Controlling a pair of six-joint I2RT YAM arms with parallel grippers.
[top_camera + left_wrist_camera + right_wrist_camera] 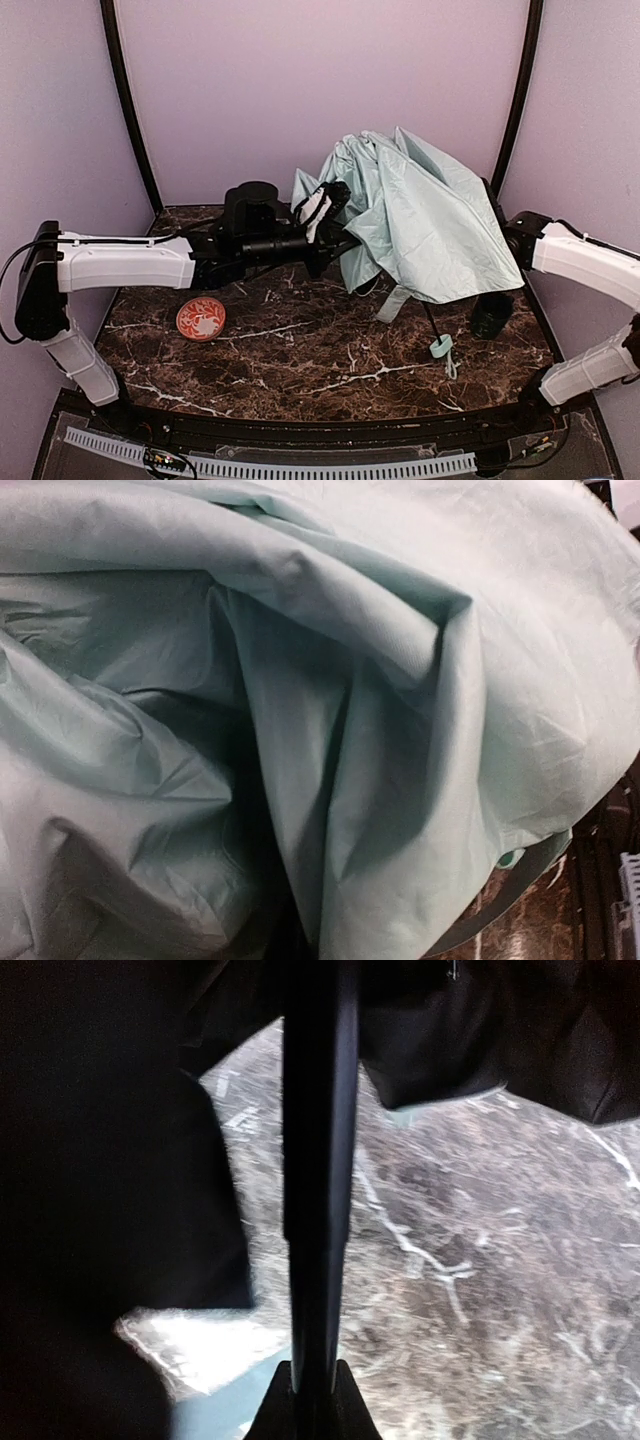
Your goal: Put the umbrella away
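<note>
The umbrella (420,210) is half collapsed over the back of the table, its pale mint fabric draped to the right. Its thin black shaft (431,322) runs down to the mint handle (440,348), which hangs above the table with its strap. My left gripper (322,212) is pressed into the canopy's left side. Mint fabric (380,710) fills the left wrist view and hides the fingers. My right gripper (310,1385) is under the canopy, hidden from the top view, and shut on the black shaft (318,1160).
A dark green cup (491,316) stands at the right, just below the canopy's edge. An orange-red patterned plate (201,318) lies at the left. The brown marble table (320,370) is enclosed by lilac walls.
</note>
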